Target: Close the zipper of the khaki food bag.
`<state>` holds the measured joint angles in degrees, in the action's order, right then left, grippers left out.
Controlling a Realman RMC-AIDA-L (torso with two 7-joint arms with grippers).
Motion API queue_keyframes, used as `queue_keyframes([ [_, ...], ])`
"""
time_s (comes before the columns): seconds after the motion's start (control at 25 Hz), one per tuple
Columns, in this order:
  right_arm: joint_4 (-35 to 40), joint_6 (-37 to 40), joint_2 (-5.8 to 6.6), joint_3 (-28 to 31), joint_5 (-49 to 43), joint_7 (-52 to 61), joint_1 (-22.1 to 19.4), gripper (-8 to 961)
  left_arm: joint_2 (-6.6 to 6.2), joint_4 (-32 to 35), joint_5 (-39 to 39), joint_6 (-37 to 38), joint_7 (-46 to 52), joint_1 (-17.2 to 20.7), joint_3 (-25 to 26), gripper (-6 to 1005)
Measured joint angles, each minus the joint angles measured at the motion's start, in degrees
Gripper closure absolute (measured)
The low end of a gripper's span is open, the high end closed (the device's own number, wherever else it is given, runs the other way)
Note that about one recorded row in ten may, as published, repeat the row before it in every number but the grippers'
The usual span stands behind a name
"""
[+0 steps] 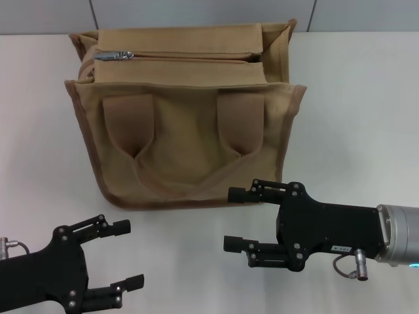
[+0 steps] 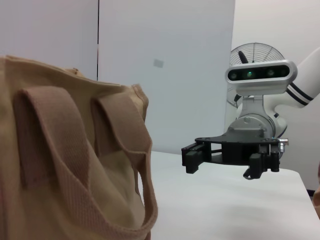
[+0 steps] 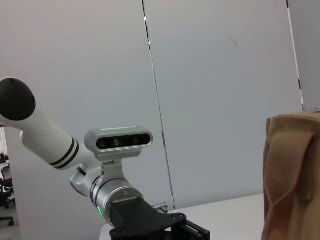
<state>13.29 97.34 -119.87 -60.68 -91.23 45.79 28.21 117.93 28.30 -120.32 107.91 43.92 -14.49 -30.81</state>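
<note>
The khaki food bag (image 1: 186,131) stands upright at the back middle of the white table, its front pocket and two handle straps (image 1: 127,124) facing me. The zipper (image 1: 190,59) runs across its top, with the silver pull tab (image 1: 112,55) at the left end. My left gripper (image 1: 127,255) is open and empty, low at the front left, apart from the bag. My right gripper (image 1: 233,219) is open and empty just in front of the bag's lower right corner. The left wrist view shows the bag (image 2: 65,165) and the right gripper (image 2: 191,159) beyond it.
The white table (image 1: 353,118) spreads to both sides of the bag. A grey panelled wall (image 1: 196,13) stands behind it. The right wrist view shows the bag's side (image 3: 292,175) and my left arm (image 3: 115,190).
</note>
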Motion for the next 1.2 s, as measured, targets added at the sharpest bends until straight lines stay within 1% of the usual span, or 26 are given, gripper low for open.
queue_keyframes([
  [1.2,-0.9,0.8,-0.02,0.1,0.7,-0.5,0.5,242,0.2,-0.1,0.0,-0.7,-0.1,-0.1,0.1,187],
])
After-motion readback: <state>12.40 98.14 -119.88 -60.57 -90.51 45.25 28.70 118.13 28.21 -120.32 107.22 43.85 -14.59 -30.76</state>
